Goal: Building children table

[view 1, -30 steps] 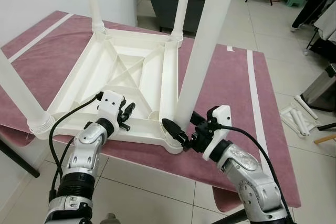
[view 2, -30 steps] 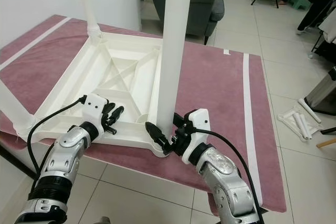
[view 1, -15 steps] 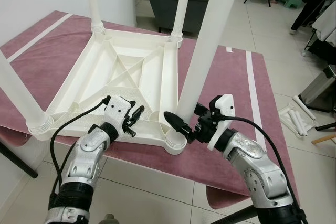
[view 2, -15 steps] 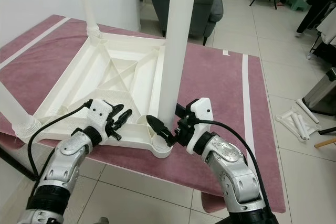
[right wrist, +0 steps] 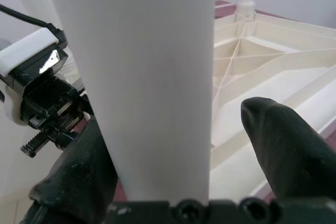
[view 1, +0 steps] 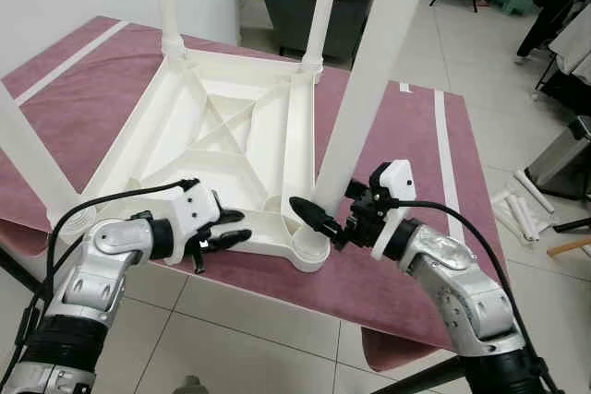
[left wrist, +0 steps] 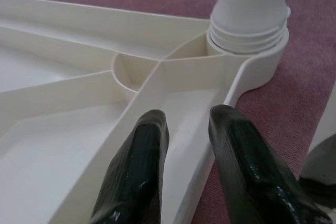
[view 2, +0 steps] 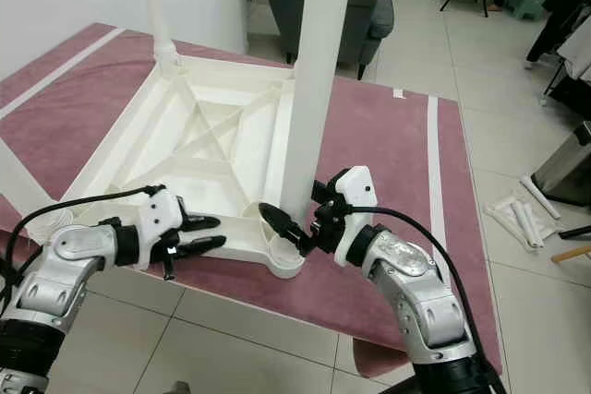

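Swinging outward since a second earlier, the left gripper [view 1: 224,230] now lay level along the near rim of the upturned white plastic children's table [view 1: 231,126], its fingers [left wrist: 137,177] a little apart, straddling that rim. Beside it, the right gripper [view 2: 294,228] had its jaws spread around the tall white cylindrical leg [view 1: 369,89] standing in the table's near corner socket on the mauve mat [view 1: 406,154].

Bright, even indoor light, shadows soft and faint. Head views are sharp, slightly bowed toward the edges. Wrist views blur close up, with pale glare on the black fingers [left wrist: 137,182].
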